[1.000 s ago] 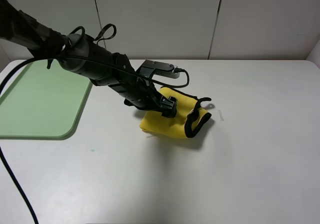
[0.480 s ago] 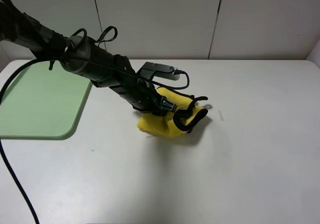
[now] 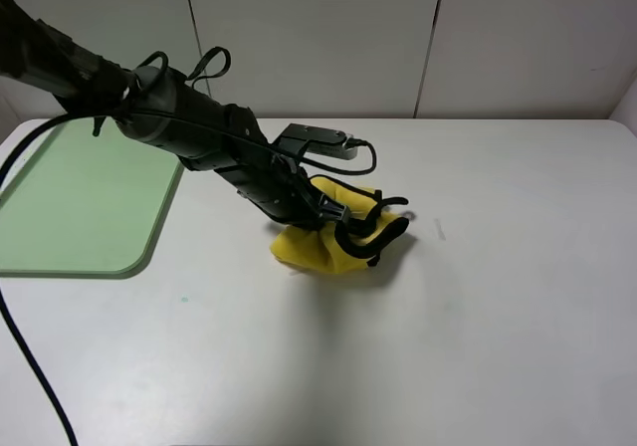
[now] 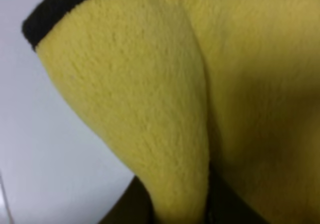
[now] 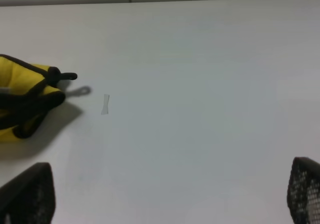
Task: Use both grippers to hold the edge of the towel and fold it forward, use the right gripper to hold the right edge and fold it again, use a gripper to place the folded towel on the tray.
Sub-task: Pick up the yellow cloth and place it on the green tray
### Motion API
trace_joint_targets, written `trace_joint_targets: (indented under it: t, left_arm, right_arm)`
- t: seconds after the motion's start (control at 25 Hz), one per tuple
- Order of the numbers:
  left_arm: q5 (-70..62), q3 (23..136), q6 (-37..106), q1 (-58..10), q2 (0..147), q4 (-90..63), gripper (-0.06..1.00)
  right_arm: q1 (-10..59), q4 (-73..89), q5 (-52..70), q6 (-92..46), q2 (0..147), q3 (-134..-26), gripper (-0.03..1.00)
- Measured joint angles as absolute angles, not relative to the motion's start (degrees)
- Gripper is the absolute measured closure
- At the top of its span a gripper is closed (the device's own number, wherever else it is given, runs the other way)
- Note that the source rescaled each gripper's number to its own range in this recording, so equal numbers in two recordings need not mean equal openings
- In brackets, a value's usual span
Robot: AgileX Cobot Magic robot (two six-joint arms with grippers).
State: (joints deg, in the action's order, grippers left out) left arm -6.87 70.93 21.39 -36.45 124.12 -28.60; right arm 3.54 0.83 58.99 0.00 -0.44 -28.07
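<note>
The towel (image 3: 333,237) lies bunched and folded on the white tabletop (image 3: 478,307) near the middle of the high view, its yellow pile up and its black trim curling along the edge at 3 o'clock. The left hand (image 3: 338,217) comes in from 10 o'clock on its long black arm and sits right on top of the cloth, with the yellow mass spreading from under it toward 5 and 7 o'clock. The hand is pinched narrow into the towel: the fabric is gathered up against it and rises in a ridge there. In the left wrist view the towel (image 4: 165,104) fills almost everything, a raised yellow fold pressed up close, black trim along one border, and a strip of tabletop (image 4: 45,149) beside it.

The tray (image 3: 80,207) lies at 9 o'clock of the towel, well apart from it, bare and pale green.

The right hand is out of the high view. Its wrist view shows two dark fingertips (image 5: 27,196) set far apart, spread wide with nothing between them. From there the towel (image 5: 22,99) lies well away, and its small black loop (image 5: 62,75) sticks out over the tabletop
</note>
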Motion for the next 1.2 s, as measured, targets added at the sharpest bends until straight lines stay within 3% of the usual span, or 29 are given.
trace_joint_targets:
  t: [0.2,0.56,1.2]
  left_arm:
    - [-10.53,70.62,21.39,-33.78,120.92,-27.19,0.81]
    - [-17.87,70.53,21.28,-23.15,116.29,-17.27,0.81]
    - [-22.61,70.53,18.14,-0.83,115.02,-0.70,0.81]
  right_arm:
    - [3.54,0.83,58.99,0.00,-0.44,-28.07,-0.03]
    - [3.54,0.83,58.99,0.00,-0.44,-28.07,-0.03]
    - [3.54,0.83,58.99,0.00,-0.44,-28.07,-0.03]
